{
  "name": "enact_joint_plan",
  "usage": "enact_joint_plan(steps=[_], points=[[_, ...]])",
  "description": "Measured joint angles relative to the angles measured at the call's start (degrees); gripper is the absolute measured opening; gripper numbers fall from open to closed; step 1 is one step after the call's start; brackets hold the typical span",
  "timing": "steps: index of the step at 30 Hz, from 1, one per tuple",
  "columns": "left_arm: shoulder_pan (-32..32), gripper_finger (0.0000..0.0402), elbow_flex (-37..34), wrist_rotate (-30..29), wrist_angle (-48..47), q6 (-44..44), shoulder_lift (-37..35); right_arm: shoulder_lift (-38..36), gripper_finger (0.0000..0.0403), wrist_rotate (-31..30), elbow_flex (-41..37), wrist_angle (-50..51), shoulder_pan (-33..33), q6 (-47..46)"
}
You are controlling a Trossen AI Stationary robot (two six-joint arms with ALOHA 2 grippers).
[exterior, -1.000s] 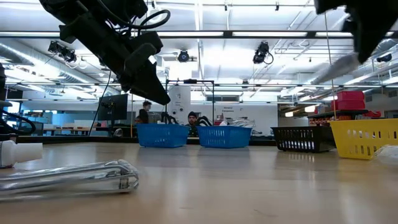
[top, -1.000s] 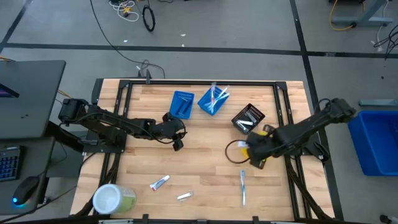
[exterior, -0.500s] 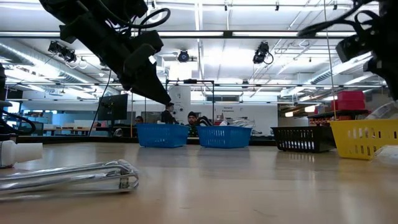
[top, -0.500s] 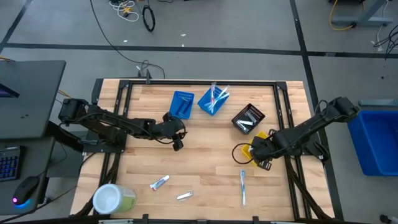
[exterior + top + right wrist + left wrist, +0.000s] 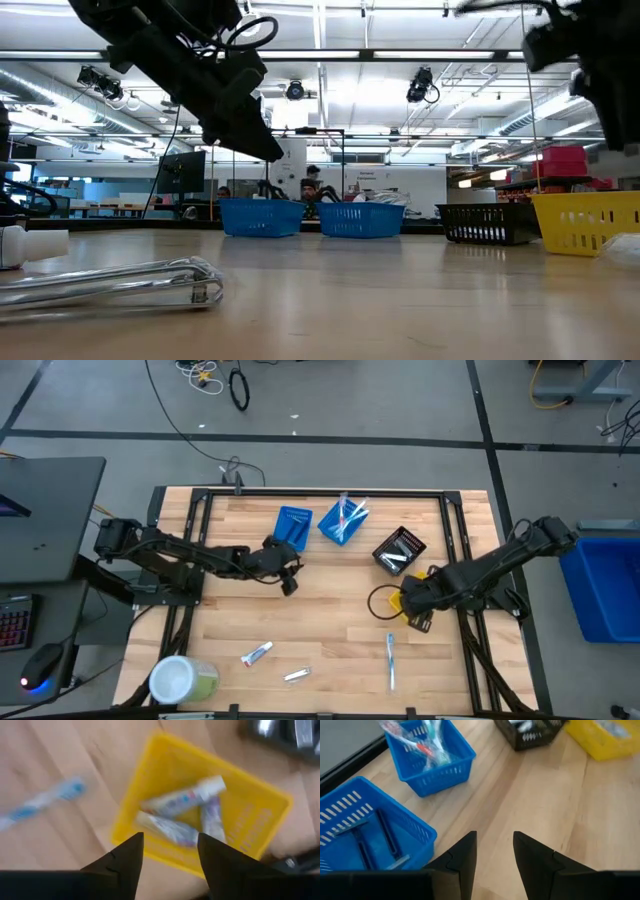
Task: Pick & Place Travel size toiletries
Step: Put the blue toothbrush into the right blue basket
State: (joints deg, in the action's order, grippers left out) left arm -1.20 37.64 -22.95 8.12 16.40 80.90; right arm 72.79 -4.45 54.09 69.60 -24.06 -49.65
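While the right gripper (image 5: 167, 851) hangs over the yellow bin (image 5: 260, 815), its fingers are spread and empty, tubes (image 5: 182, 800) lying beyond them. The left gripper (image 5: 494, 851) is likewise parted, empty. Next, the toothbrush (image 5: 390, 660) on the tabletop (image 5: 330, 610) likely needs picking.

I see wooden table (image 5: 330, 620) inside black frame. Two blue bins side by side near far edge: left blue bin (image 5: 292, 527), right blue bin (image 5: 342, 521), tilted. Black bin (image 5: 399, 550) to right of them, yellow bin (image 5: 200, 815) just beside it. Round white-and-green container (image 5: 180, 680) lying at near left corner. Off table I note large blue tub (image 5: 603, 588) at right, keyboard (image 5: 12, 625) and mouse (image 5: 38, 668) at left. People (image 5: 312, 186) far back in room
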Motion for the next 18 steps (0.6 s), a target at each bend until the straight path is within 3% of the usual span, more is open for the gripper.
enact_joint_plan(steps=[4, 8, 18], points=[[1.01, 0.0135, 0.0, 0.43, 3.08, 0.36, -0.48, 0.0, 0.0201, -5.11, 2.79, -6.02, 0.57, 0.85], [1.07, 0.0135, 1.46, 1.21, 2.85, -4.09, -1.37, 0.04, 0.0198, -11.03, 2.99, -16.52, 0.57, 7.4], [-1.97, 0.0135, 3.54, 10.68, 1.74, -8.32, -1.62, 0.04, 0.0175, -12.52, 2.99, -32.19, 0.57, 20.57]])
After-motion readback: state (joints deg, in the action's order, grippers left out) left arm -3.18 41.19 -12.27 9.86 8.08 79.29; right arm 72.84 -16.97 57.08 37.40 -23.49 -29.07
